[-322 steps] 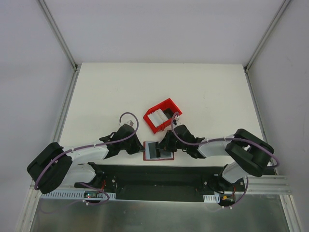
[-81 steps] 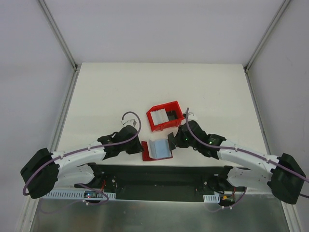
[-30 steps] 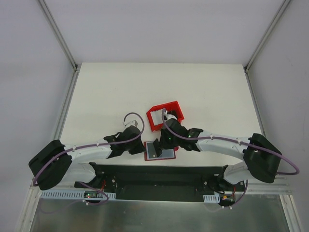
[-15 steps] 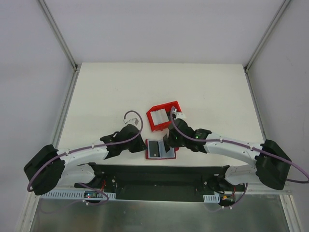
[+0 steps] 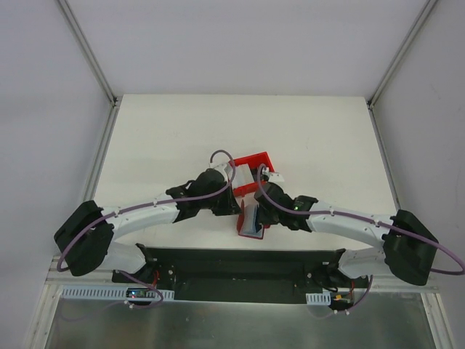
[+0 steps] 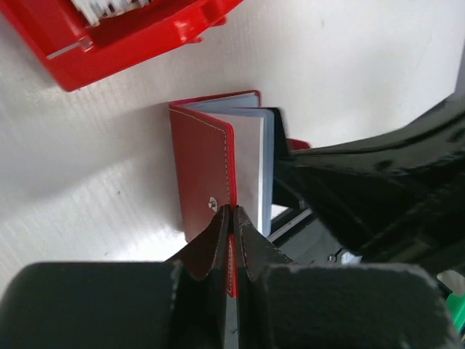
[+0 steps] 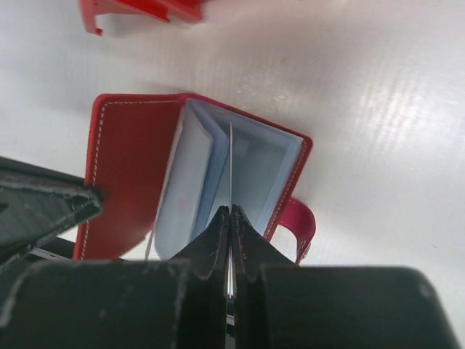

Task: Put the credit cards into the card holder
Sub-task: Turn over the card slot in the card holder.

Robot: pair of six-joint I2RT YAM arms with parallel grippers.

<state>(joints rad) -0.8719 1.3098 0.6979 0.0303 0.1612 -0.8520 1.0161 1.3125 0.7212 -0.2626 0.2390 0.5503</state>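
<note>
The red card holder [image 5: 251, 227] lies near the table's front edge, half folded, with its pale blue-grey pockets [image 7: 251, 171] showing. My left gripper [image 6: 231, 212] is shut on the edge of its red cover [image 6: 202, 163] and holds that flap up on edge. My right gripper [image 7: 230, 211] is shut on a thin whitish credit card [image 7: 230, 163], seen edge-on, its far end down among the pockets. The closing tab [image 7: 301, 227] sticks out on the right. In the top view both grippers, left [image 5: 234, 206] and right [image 5: 255, 215], meet over the holder.
A red open-topped bin [image 5: 254, 161] with more whitish cards [image 6: 102, 7] stands just behind the holder, close to both wrists. The black base plate [image 5: 232, 265] runs along the table's near edge. The right arm [image 6: 378, 196] fills the right side of the left wrist view.
The holder lay open flat half a second ago. My left gripper has moved right and lifted the left cover, folding the holder half shut. The right gripper stays at the pockets.
</note>
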